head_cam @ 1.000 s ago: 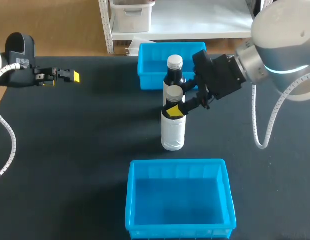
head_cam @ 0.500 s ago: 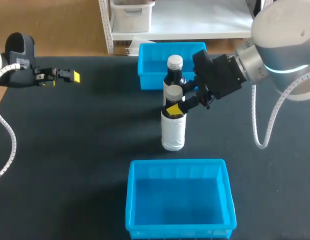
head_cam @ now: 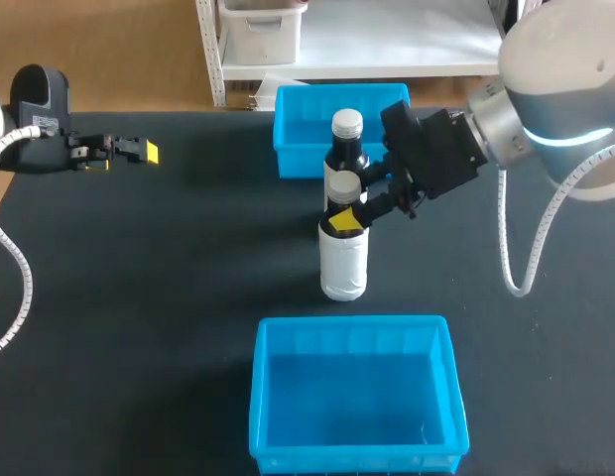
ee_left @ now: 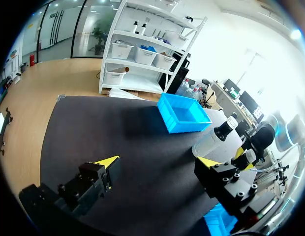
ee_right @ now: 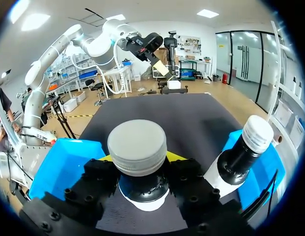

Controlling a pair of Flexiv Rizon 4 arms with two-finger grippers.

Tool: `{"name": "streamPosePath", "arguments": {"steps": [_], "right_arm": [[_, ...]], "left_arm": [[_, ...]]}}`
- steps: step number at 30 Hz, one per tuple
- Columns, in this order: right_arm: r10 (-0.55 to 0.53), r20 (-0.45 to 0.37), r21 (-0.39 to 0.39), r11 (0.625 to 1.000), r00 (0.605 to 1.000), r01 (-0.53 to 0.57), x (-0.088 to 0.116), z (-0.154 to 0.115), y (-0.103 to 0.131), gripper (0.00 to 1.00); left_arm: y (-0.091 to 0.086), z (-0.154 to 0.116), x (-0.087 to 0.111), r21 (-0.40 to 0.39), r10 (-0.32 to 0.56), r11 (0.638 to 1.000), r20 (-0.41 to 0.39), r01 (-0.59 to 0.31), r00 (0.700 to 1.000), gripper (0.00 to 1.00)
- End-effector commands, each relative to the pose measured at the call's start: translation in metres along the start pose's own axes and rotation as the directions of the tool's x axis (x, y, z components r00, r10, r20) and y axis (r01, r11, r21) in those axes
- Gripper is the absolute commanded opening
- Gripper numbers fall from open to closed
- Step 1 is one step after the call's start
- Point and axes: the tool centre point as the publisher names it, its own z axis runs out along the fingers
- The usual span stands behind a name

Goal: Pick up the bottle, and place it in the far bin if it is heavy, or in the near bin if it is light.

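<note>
Right end effector (head_cam: 347, 210) clamps, from both sides, the neck of the upright grey-capped white plastic bottle (head_cam: 343, 263); the open left end effector (ee_left: 158, 163) hangs well apart from it.

Right gripper (head_cam: 347, 210), at mid-bench (head_cam: 139, 297), has its fingers clamped on the neck of the bottle (head_cam: 343, 260); left gripper (head_cam: 139, 151) hovers near the far left corner, fingers apart.

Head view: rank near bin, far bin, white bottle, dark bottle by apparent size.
1. near bin, closest to the camera, so perhaps exaggerated
2. far bin
3. white bottle
4. dark bottle, partly hidden behind the white one, so unsure
</note>
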Motion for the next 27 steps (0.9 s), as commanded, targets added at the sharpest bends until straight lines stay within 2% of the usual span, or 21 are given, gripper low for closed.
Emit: {"name": "streamPosePath", "arguments": {"steps": [1,2,3,4,12,14,16,21,27], "right_arm": [[0.001,0.001,-0.001,1.000,1.000,-0.001,0.0020,0.0007,0.0028,0.54],[0.001,0.001,-0.001,1.000,1.000,-0.001,0.0021,0.0007,0.0028,0.56],[0.000,0.001,-0.001,1.000,1.000,0.000,0.0022,0.0007,0.0028,0.69],[-0.001,0.001,-0.001,1.000,1.000,0.001,0.0023,0.0006,0.0028,0.73],[0.001,0.003,0.000,1.000,1.000,-0.001,0.0034,-0.0011,0.0017,0.72],[0.001,0.005,0.001,1.000,1.000,-0.001,0.0034,-0.0012,0.0016,0.67],[0.000,0.006,0.001,1.000,1.000,0.000,0.0034,-0.0014,0.0016,0.59],[-0.003,0.009,0.001,1.000,1.000,0.003,0.0029,-0.0023,0.0031,0.50],[-0.007,0.013,-0.003,1.000,1.000,0.007,0.0023,-0.0011,0.0054,0.48]], "left_arm": [[0.0000,0.0000,0.0000,0.000,0.000,1.000,0.000,0.000,1.000,1.00],[0.0000,0.0000,0.0000,0.000,0.000,1.000,0.000,0.000,1.000,1.00],[0.0000,0.0000,0.0000,0.000,0.000,1.000,0.000,0.000,1.000,1.00],[0.0000,0.0000,0.0000,0.000,0.000,1.000,0.000,0.000,1.000,1.00],[0.0000,0.0000,0.0000,0.000,0.000,1.000,0.000,0.000,1.000,1.00],[0.0000,0.0000,0.0000,0.000,0.000,1.000,0.000,0.000,1.000,1.00],[0.0000,0.0000,0.0000,0.000,0.000,1.000,0.000,0.000,1.000,1.00],[0.0000,0.0000,0.0000,0.000,0.000,1.000,0.000,0.000,1.000,1.00],[0.0000,0.0000,0.0000,0.000,0.000,1.000,0.000,0.000,1.000,1.00]]}}
